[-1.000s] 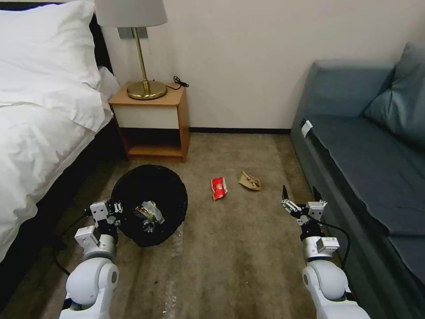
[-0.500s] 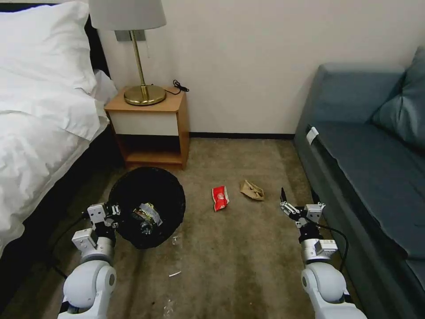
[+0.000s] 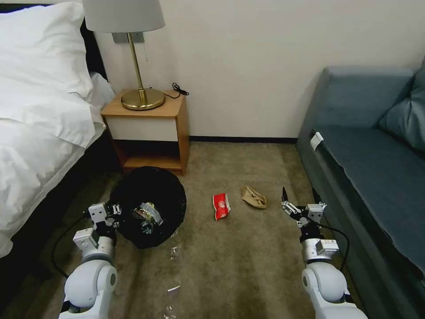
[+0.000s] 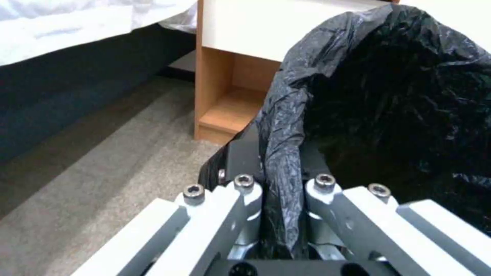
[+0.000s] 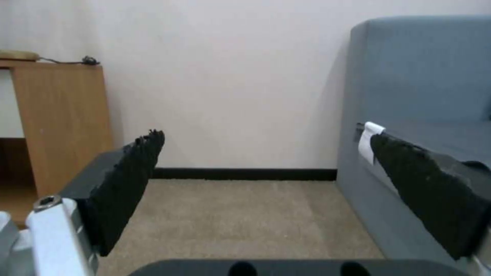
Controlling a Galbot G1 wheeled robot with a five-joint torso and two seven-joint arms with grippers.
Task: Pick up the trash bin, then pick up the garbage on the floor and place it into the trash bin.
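left gripper (image 3: 116, 209): clamped on bin (image 3: 148, 190) rim, bin held low before nightstand (image 3: 146, 128) | red packet (image 3: 220, 205): on carpet (image 3: 239, 261) | brown paper (image 3: 253, 197): just beside | right gripper (image 3: 297, 200): fingers spread, nothing held, near sofa (image 3: 372, 155)

Bedroom, hotel-like, around me. Bed (image 3: 40, 128) with white pillow (image 3: 37, 44) left of my nightstand (image 3: 148, 130); brass lamp (image 3: 133, 48) on nightstand; blue sofa (image 3: 372, 146) well right of it; beige carpet (image 3: 239, 248) in front.
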